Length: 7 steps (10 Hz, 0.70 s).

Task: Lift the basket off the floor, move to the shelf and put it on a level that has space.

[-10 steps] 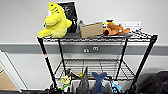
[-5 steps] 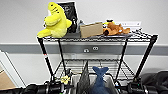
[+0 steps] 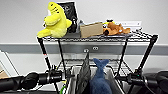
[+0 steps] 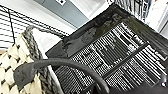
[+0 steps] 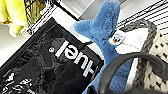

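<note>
Nearest the head camera, the basket (image 3: pixel 113 81) sits between the robot's two arms, its pale rim at the bottom of the head view, level with the wire tier second from the top (image 3: pixel 117 65) of the shelf (image 3: pixel 147 51). Whether it already rests on that tier cannot be told. The left gripper (image 3: pixel 67 74) reaches in at the basket's left side and the right gripper (image 3: pixel 119 78) at its right side; whether either pair of fingers is closed on the rim cannot be told. Inside the basket stand a blue plush shark (image 3: pixel 99 77), tail up, and a flat black package (image 3: pixel 84 72) leaning beside it. In the left wrist view, the basket's woven beige wall (image 4: pixel 11 72) and a dark curved handle (image 4: pixel 70 65) lie close to the package's printed back (image 4: pixel 115 55). In the right wrist view, the shark (image 5: pixel 110 32) stands against the package's glossy front with white lettering (image 5: pixel 57 65), with another dark handle (image 5: pixel 130 61) arching in front. Farther back and higher, the rack's top tier (image 3: pixel 140 37) carries a yellow plush toy (image 3: pixel 55 22), a black box (image 3: pixel 68 11), a brown cardboard box (image 3: pixel 91 29) and an orange plush toy (image 3: pixel 115 28). Beyond is a pale wall with a grey band (image 3: pixel 20 48).
</note>
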Tool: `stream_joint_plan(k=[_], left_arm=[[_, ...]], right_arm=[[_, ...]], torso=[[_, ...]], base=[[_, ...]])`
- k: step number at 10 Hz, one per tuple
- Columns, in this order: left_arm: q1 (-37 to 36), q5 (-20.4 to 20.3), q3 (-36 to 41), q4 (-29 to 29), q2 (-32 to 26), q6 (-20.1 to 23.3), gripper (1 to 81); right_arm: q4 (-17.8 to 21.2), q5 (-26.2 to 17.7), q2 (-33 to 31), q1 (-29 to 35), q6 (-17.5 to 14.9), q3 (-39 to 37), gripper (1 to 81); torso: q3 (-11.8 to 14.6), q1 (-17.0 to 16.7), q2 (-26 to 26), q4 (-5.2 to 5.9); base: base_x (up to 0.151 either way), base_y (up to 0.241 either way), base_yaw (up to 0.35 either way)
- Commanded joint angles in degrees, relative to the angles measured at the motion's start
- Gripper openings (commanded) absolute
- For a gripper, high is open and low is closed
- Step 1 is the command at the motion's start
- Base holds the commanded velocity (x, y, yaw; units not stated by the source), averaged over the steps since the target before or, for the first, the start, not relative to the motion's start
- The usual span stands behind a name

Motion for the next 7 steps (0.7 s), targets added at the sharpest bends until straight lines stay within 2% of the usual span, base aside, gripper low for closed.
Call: stream_joint_plan(k=[1,3,5,6,7], left_arm=[[-10.74,-4.37,0.20,0.43,0.15,-0.60,1.0],[-11.09,-9.62,-3.04,1.05,0.50,-0.60,1.0],[-11.45,-13.24,-6.92,1.13,1.91,-0.34,1.0],[-11.70,-16.38,-10.22,1.48,3.38,-0.16,1.0],[-12.67,-16.41,-13.42,1.49,5.25,-0.25,1.0]], right_arm=[[2.90,2.34,-0.12,11.58,-0.12,0.07,1.0],[2.11,2.60,0.75,15.09,-0.12,-2.02,1.0],[1.59,3.04,3.30,17.30,-0.30,-7.22,1.0],[0.89,3.04,6.09,17.82,-0.29,-11.57,1.0],[0.71,2.69,8.40,18.53,-0.30,-15.22,1.0]], torso=[[0.00,0.00,0.00,0.00],[0.00,0.00,0.00,0.00],[-0.02,0.00,0.00,0.00],[-0.02,0.02,0.00,0.00],[-0.02,0.02,0.00,0.00]], base=[[0.000,0.000,0.000],[0.000,0.000,0.000],[0.000,0.000,0.000],[0.000,0.000,0.000],[0.000,0.000,0.000]])
